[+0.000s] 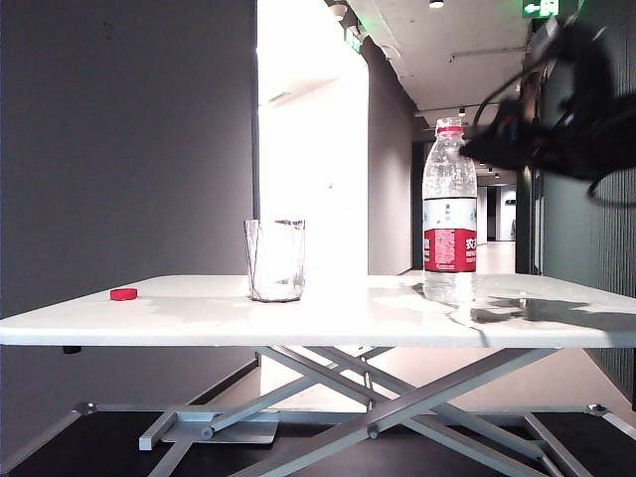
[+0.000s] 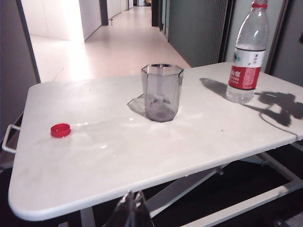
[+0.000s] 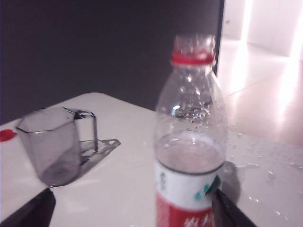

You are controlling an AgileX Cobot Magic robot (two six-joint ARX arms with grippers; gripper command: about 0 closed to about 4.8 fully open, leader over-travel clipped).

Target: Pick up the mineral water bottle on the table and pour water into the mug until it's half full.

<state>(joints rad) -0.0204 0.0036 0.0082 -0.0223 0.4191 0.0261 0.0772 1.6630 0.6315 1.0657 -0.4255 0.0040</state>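
From my station I see the table [image 1: 328,313], white and wide on its crossed metal legs. Above its right end the right arm [image 1: 586,119] hangs as a dark blur, and the right gripper [image 3: 130,208] has its jaws spread wide with the mineral water bottle [image 1: 449,209] standing upright ahead of the fingers [image 3: 31,213], not yet clamped. The bottle is uncapped, with water [image 3: 189,156] up to about the top of its label. The mug [image 1: 275,259] stands near the table's middle, well apart from the bottle, and looks empty. The left gripper [image 2: 133,208] sits low off the table's near edge with its tips together, holding nothing. The red cap [image 1: 123,294] lies toward the left end.
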